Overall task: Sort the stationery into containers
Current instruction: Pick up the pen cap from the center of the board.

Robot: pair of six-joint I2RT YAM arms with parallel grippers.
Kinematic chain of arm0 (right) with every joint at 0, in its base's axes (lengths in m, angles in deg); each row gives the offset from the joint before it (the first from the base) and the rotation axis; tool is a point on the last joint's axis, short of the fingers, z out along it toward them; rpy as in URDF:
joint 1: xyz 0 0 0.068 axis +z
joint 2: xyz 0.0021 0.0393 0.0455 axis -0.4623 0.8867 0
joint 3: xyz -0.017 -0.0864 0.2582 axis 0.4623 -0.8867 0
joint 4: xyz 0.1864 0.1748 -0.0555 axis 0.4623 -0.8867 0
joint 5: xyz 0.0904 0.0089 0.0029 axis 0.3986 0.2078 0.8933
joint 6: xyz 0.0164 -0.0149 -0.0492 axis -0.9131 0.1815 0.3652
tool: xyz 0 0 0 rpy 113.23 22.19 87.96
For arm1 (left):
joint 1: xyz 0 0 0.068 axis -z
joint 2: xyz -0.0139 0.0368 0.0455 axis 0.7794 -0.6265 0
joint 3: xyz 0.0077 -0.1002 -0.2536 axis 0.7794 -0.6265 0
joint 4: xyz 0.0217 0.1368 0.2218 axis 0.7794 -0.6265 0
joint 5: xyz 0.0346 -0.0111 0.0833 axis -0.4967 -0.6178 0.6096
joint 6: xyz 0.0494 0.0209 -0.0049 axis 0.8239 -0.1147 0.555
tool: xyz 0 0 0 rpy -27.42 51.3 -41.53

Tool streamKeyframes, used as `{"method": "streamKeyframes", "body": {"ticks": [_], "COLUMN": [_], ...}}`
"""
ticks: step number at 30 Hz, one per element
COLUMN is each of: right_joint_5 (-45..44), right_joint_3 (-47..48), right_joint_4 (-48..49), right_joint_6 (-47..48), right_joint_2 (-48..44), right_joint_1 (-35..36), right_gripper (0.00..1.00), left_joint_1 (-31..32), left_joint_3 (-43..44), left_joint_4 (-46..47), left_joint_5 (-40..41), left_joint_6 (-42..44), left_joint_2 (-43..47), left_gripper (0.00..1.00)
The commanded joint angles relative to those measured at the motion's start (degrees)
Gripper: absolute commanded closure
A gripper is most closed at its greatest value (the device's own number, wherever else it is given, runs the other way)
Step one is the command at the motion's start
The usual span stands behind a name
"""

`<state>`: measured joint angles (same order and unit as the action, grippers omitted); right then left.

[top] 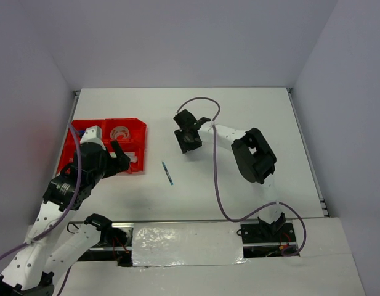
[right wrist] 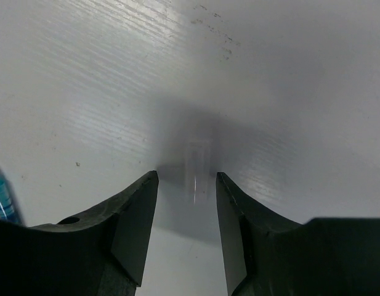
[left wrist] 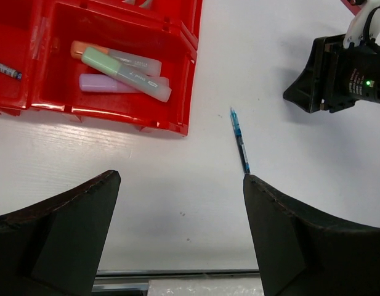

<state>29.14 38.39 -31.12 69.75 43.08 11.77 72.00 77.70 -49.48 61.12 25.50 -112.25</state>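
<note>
The red tray [top: 142, 131] lies at the table's left; its containers hold a tape roll [top: 121, 132], green [left wrist: 125, 74], orange [left wrist: 79, 49] and purple [left wrist: 94, 83] markers, and a blue pen [left wrist: 5, 69]. My left gripper [top: 119, 157] [left wrist: 181, 176] hangs open and empty over bare table just in front of the tray [left wrist: 185, 92]. Another thin blue pen [top: 168, 173] [left wrist: 240, 140] [right wrist: 2, 197] lies loose right of the tray. My right gripper [top: 187, 140] [right wrist: 187, 176] points down at the table centre, jaws narrowed but apart around a faint, blurred clear item [right wrist: 199, 163]; no contact shows.
The right gripper body [left wrist: 328, 77] stands beyond the loose pen in the left wrist view. Grey walls close the table at the back and sides. A taped strip [top: 186, 242] runs along the near edge between the arm bases.
</note>
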Motion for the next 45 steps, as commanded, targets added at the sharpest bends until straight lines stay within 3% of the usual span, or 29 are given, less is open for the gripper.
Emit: {"method": "streamKeyframes", "body": {"ticks": [1, 8, 16, 18, 20, 21, 26, 31, 34, 37, 42, 45], "right_joint_5": [1.7, 3.8, 5.2, 5.5, 6.9, 8.4, 15.6, 12.1, 8.8, 4.8, 3.3, 3.5], "right_joint_3": [2.2, 2.7, 1.3, 2.0, 2.1, 1.1, -8.4, -17.7, -23.5, -28.4, -36.1, -39.3], "right_joint_4": [-1.0, -0.8, -0.1, -0.8, -0.7, -0.2, 7.3, 11.9, 12.4, 11.1, 9.4, 8.6], "right_joint_6": [1.0, 1.9, 1.3, 1.5, 1.5, 1.2, -1.7, -4.7, -5.8, -6.4, -7.4, -7.8], "right_joint_2": [1.3, 3.7, 4.1, 4.6, 4.6, 4.2, -5.5, -22.5, -31.6, -39.9, -52.6, -58.3], "right_joint_1": [-0.7, -1.4, -1.7, -1.6, -1.8, -1.8, -2.7, -3.4, -4.5, -4.8, -4.9, -4.9], "right_gripper": [0.5, 0.54, 0.68, 0.78, 0.98, 1.0, 1.0, 1.0, 1.0, 1.0, 1.0, 1.0], "left_joint_1": [0.3, 0.2, 0.3, 0.6, 1.1, 1.3, 6.7, 22.0, 25.5, 26.7, 26.7, 26.7], "left_joint_3": [0.9, 0.4, -0.2, -0.4, -0.4, -0.4, -2.2, 0.6, 2.4, 3.8, 7.7, 12.2], "left_joint_4": [-0.2, 0.3, 1.2, 1.3, 1.4, 1.4, 4.9, 6.5, 8.2, 9.5, 11.9, 8.3], "left_joint_5": [-2.0, -2.8, -4.7, -4.9, -5.0, -5.3, -6.4, 2.0, 4.2, 7.4, 8.4, 11.5], "left_joint_6": [1.8, 2.0, 2.7, 2.6, 2.6, 2.4, -0.9, -6.9, -9.3, -13.2, -16.8, -20.8], "left_joint_2": [0.8, 0.1, -0.7, -2.3, -4.1, -4.6, -9.9, -20.4, -27.2, -33.7, -43.6, -52.5], "left_gripper": [0.06, 0.06, 0.06, 0.06, 0.06, 0.06, 0.07, 0.04, 0.04, 0.05, 0.14, 0.17]}}
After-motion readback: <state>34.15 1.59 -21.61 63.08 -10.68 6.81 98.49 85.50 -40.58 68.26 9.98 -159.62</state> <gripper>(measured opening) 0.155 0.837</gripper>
